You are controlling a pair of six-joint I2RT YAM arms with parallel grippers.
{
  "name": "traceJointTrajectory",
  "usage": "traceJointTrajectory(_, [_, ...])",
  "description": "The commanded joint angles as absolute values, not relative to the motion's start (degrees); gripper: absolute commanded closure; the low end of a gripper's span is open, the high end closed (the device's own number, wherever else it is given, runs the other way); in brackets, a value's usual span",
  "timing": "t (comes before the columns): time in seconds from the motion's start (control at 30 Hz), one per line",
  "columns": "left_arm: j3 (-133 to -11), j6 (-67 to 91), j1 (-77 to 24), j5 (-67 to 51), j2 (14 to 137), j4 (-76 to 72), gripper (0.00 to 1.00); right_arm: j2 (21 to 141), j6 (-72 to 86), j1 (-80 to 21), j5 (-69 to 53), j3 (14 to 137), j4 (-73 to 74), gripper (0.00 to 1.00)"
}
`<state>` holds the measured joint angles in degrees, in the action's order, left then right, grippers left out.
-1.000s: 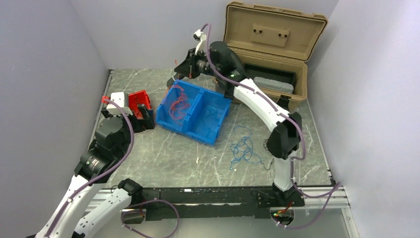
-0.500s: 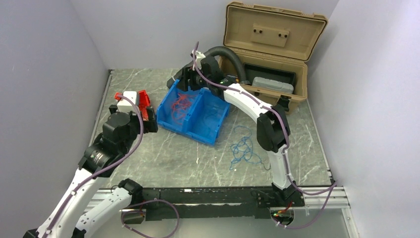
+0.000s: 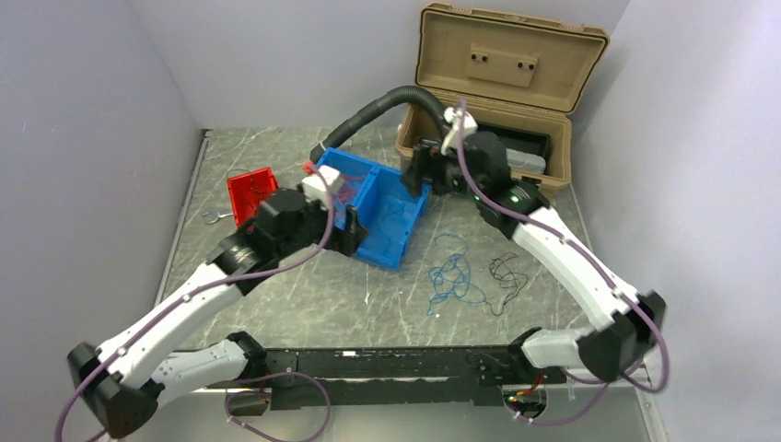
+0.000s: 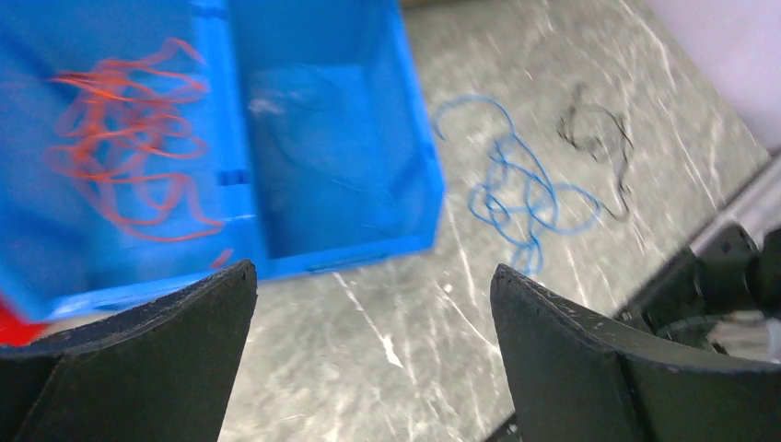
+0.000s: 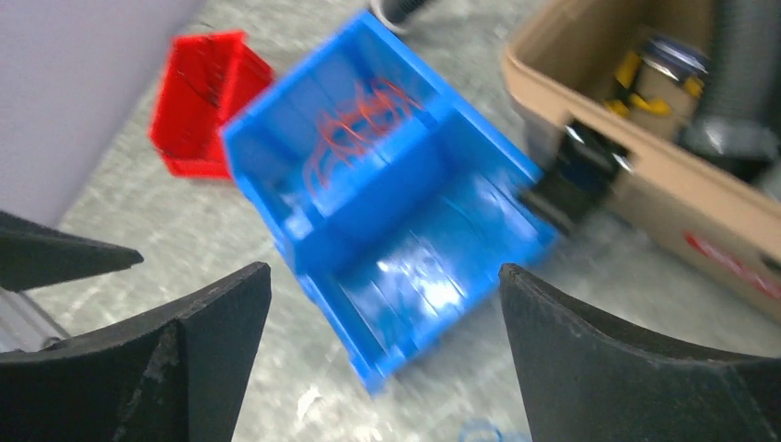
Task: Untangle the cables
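Red cables (image 4: pixel 129 147) lie tangled in the left compartment of the blue bin (image 3: pixel 398 230); the right wrist view shows these red cables (image 5: pixel 364 115) too. A faint blue strand lies in the other compartment. On the table right of the bin sit a blue cable tangle (image 3: pixel 451 276) and a small black cable (image 3: pixel 504 272), seen as the blue tangle (image 4: pixel 525 193) and black cable (image 4: pixel 599 138) in the left wrist view. My left gripper (image 3: pixel 348 230) (image 4: pixel 373 270) hovers open over the middle of the bin's near edge. My right gripper (image 3: pixel 419 173) (image 5: pixel 384 269) is open above the bin's far right corner. Neither holds anything.
A red bin (image 3: pixel 250 191) stands left of the blue bin, with a small wrench (image 3: pixel 214 216) beside it. An open tan case (image 3: pixel 543 175) sits at the back right. A dark corrugated hose (image 3: pixel 368 110) arches from it to the table behind the blue bin.
My right gripper has opened and swung right, from over the bin's left compartment toward the tan case. My left arm has reached right, from the red bin to the blue bin.
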<state>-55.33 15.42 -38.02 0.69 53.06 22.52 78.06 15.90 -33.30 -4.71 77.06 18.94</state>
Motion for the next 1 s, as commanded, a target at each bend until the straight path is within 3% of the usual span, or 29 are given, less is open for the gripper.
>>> traceJointTrajectory(0.0, [-56.9,16.8,-41.8,-7.3,58.2,14.8,0.01,67.1,15.1,-30.7,1.7,67.5,29.6,0.02])
traceJointTrajectory(0.1, [-53.9,17.3,-43.1,-11.1,59.5,7.8,0.01,60.7,16.5,-29.3,2.0,61.3,33.2,0.02])
traceJointTrajectory(0.3, [-50.3,14.2,-47.1,-14.4,62.7,-1.2,0.01,56.0,19.3,-28.7,-2.9,50.2,33.8,0.13])
traceJointTrajectory(0.43, [-45.2,11.4,-47.9,-16.7,62.3,-9.9,0.01,59.5,19.6,-29.5,-10.7,46.2,31.2,0.18])
traceJointTrajectory(0.63, [-37.2,8.6,-48.0,-14.4,61.6,-21.7,0.01,65.7,19.8,-34.0,-4.6,43.5,28.3,0.21])
traceJointTrajectory(0.77, [-31.0,5.1,-48.1,-11.8,58.5,-28.5,0.01,68.2,19.8,-34.4,-4.0,41.8,25.5,0.33])
traceJointTrajectory(0.97, [-23.4,3.6,-48.1,-9.2,55.2,-36.8,0.01,73.3,19.1,-36.2,-1.5,41.8,24.2,0.38])
